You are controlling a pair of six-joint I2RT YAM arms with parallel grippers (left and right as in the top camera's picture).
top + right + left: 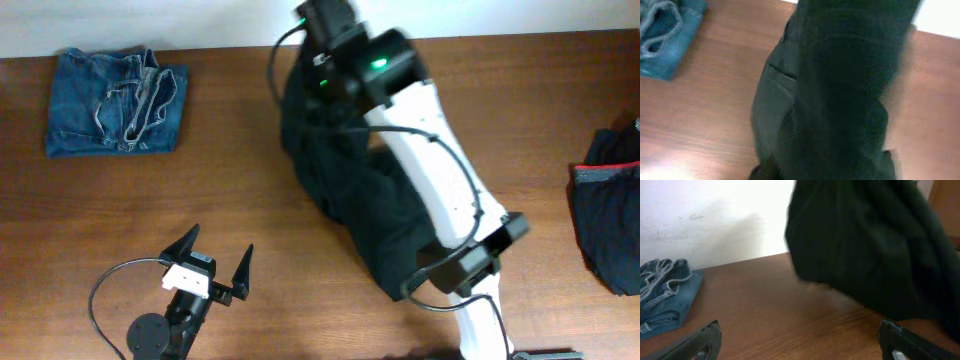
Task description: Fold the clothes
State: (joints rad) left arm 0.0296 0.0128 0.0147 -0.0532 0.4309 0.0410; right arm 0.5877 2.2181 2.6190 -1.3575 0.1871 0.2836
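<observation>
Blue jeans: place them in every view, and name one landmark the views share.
Overhead: blue jeans folded at the upper left of the table.
Left wrist: blue jeans at the left edge.
Right wrist: blue jeans in the top left corner.
Shared landmark: the black trousers, right of the jeans in all three.

The overhead view looks straight down from high above the brown wooden worktop (pixel 250 200), taking in its full width up to the white wall (pixel 150 20) along the far edge. The left wrist view sits low and close to the worktop, facing across it toward that wall. With the overhead view it shares the folded faded blue jeans (pixel 115 103) and the soft black long trousers (pixel 325 180). The right wrist view looks steeply down from very near, blurred, onto the same trousers, with the jeans at its upper left corner.
</observation>
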